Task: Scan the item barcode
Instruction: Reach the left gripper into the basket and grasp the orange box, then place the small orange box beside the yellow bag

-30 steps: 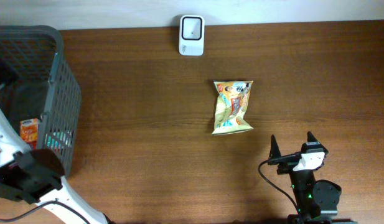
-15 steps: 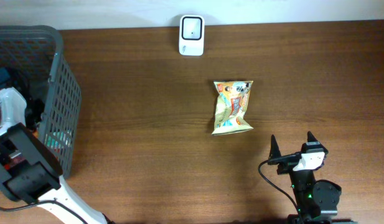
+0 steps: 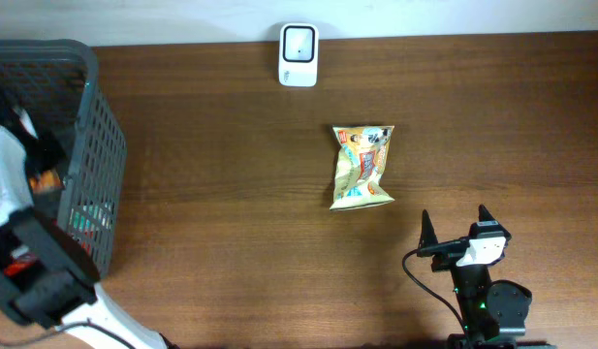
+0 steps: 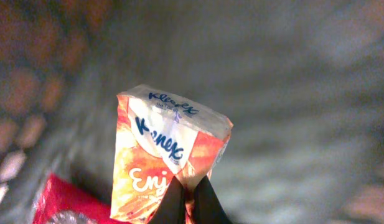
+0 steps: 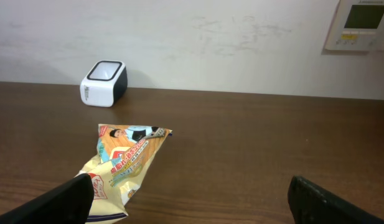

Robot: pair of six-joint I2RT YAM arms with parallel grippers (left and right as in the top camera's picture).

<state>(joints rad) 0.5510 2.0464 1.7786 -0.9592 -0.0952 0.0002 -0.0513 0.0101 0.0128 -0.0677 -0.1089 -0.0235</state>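
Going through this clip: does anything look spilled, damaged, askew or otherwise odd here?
Nothing is spilled or damaged. The snack bag lies on the table with a crumpled lower edge. The one slight oddity is in the basket: the left gripper is shut on only the lower edge of the Kleenex pack, which sits tilted.

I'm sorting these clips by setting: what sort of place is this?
Probably a mock shop checkout on a wooden table: a white barcode scanner at the far edge, a grey mesh basket with a tissue pack in it, and a snack bag lying out.
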